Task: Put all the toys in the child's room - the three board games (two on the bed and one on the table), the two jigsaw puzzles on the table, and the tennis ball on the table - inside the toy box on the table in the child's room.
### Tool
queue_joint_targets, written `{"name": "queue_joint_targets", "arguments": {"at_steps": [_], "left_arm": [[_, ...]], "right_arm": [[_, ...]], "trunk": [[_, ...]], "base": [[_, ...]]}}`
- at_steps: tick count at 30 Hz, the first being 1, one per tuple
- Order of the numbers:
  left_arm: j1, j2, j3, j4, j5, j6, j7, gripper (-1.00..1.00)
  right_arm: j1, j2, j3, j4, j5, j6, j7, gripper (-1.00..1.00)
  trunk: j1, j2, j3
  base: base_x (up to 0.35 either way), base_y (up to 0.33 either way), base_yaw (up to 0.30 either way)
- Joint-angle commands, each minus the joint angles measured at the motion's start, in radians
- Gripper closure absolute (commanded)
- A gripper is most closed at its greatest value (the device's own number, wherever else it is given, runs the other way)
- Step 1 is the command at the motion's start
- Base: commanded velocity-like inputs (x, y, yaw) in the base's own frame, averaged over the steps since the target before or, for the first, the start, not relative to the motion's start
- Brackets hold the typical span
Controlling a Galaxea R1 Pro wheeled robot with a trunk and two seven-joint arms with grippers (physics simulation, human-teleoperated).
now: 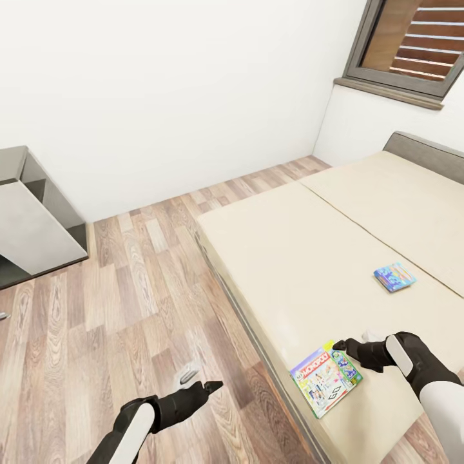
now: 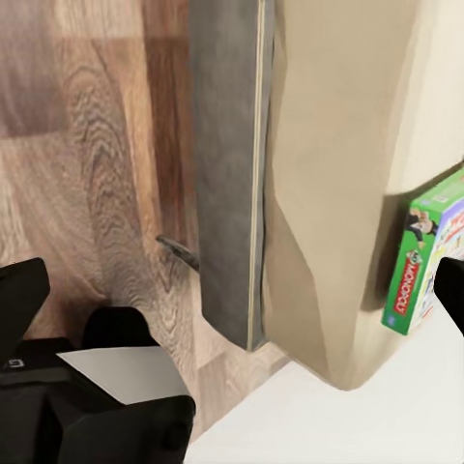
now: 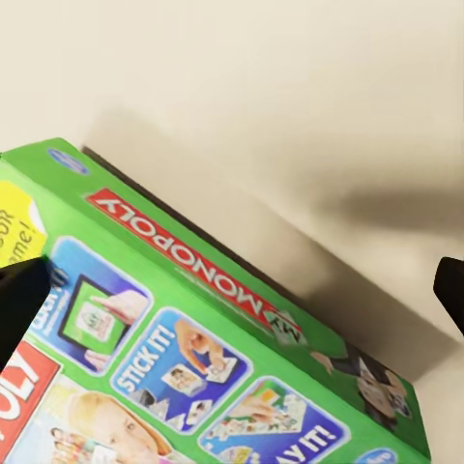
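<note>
Head view shows our right gripper [image 1: 348, 348] spread wide just above the green Monopoly box [image 1: 325, 379], which lies flat at the bed [image 1: 290, 258] edge, apparently lined up for a grab, while our left gripper [image 1: 205, 386] hangs open over the floor [image 1: 116, 290]

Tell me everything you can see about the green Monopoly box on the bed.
The My Monopoly board game is a flat green cardboard box printed with a red title banner and cartoon panels reading "Stick it!". It lies face up, closed, near the bed's edge closest to the robot, turned askew to that edge. The right gripper hovers open beside it, not gripping it.
</note>
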State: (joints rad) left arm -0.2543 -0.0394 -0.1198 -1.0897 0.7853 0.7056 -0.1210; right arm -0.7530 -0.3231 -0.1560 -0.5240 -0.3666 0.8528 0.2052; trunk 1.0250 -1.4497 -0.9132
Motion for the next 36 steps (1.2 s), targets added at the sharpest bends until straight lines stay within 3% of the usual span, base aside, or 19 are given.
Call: {"name": "queue_joint_targets", "arguments": {"at_steps": [1,15,36], "left_arm": [[-0.001,0.001,0.001,0.004,0.000,-0.001,-0.003,-1.00],[-0.002,0.005,0.000,0.018,0.003,-0.020,-0.004,-1.00],[-0.002,0.006,0.000,0.019,0.002,-0.023,-0.002,-1.00]], "right_arm": [[0.000,0.001,-0.005,-0.001,0.009,0.005,0.008,-1.00],[0.000,0.001,-0.004,-0.001,0.009,0.005,0.008,-1.00],[0.000,0.001,-0.003,-0.001,0.009,0.005,0.008,-1.00]], "trunk": [[0.000,0.000,-0.001],[0.000,0.000,-0.001],[0.000,0.000,-0.001]], "base": [[-0.034,0.011,0.000],[-0.140,0.090,0.000],[-0.015,0.010,0.000]]}}
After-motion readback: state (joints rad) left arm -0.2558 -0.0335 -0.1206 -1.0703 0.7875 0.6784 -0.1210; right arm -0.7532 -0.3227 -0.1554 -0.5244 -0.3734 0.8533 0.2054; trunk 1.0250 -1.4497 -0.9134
